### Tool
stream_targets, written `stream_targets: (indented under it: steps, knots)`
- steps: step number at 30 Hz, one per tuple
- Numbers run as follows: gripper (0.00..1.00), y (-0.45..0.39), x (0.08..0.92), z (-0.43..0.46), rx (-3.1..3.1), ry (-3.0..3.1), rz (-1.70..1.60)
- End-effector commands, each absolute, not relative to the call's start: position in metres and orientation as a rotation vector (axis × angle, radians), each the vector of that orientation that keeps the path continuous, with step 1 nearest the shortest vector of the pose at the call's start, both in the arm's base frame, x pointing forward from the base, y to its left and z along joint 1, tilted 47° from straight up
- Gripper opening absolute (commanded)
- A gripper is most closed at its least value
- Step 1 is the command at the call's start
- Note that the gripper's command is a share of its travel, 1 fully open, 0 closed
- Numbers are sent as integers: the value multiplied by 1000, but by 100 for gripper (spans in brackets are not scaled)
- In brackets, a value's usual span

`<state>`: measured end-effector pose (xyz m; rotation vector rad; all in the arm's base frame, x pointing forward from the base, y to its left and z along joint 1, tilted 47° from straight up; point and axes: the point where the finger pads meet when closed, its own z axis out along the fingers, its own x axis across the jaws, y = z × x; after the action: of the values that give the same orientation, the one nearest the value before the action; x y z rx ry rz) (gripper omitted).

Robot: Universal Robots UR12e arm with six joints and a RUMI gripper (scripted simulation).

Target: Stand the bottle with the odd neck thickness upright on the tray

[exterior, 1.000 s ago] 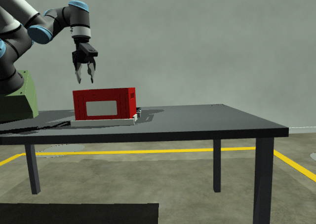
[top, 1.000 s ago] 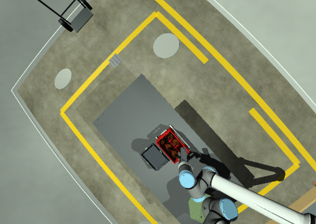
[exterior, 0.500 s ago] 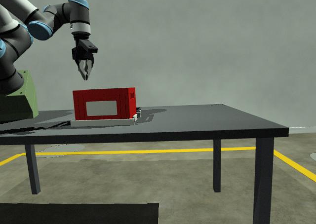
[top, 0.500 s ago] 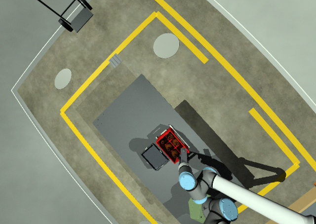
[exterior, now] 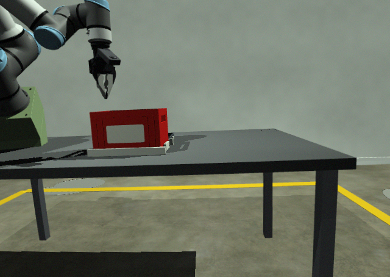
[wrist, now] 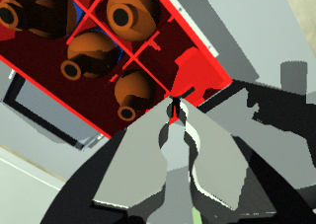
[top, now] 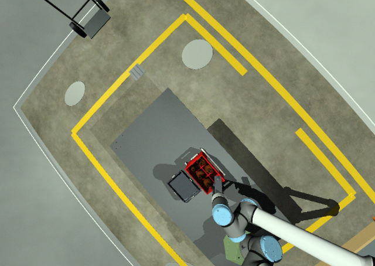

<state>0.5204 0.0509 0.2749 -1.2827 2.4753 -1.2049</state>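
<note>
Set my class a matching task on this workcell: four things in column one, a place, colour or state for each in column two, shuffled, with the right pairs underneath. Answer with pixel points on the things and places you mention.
Column one
1. Crate (top: 203,153) (exterior: 125,118) (wrist: 69,108)
2. Tray (top: 184,186) (wrist: 41,112)
3. End effector (top: 218,186) (exterior: 106,96) (wrist: 174,98)
4. Bottles (top: 200,174) (wrist: 133,88)

Column two
A. shut, above the table, gripping nothing
B. orange-brown, standing in compartments
C. red, with a pale panel on one side
D. dark-rimmed, with no bottle on it

Right pairs: 1-C, 2-D, 3-A, 4-B
</note>
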Motion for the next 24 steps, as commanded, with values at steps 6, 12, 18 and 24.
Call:
stream_targets:
  steps: [6,12,18,24]
  knots:
    - [0,51,521,275,-1282,2474,-1205]
    - [0,51,521,275,-1282,2474,-1205]
    - [0,55,521,272,-1282,2475,-1204]
    - [0,111,518,220,-1282,2475,-1203]
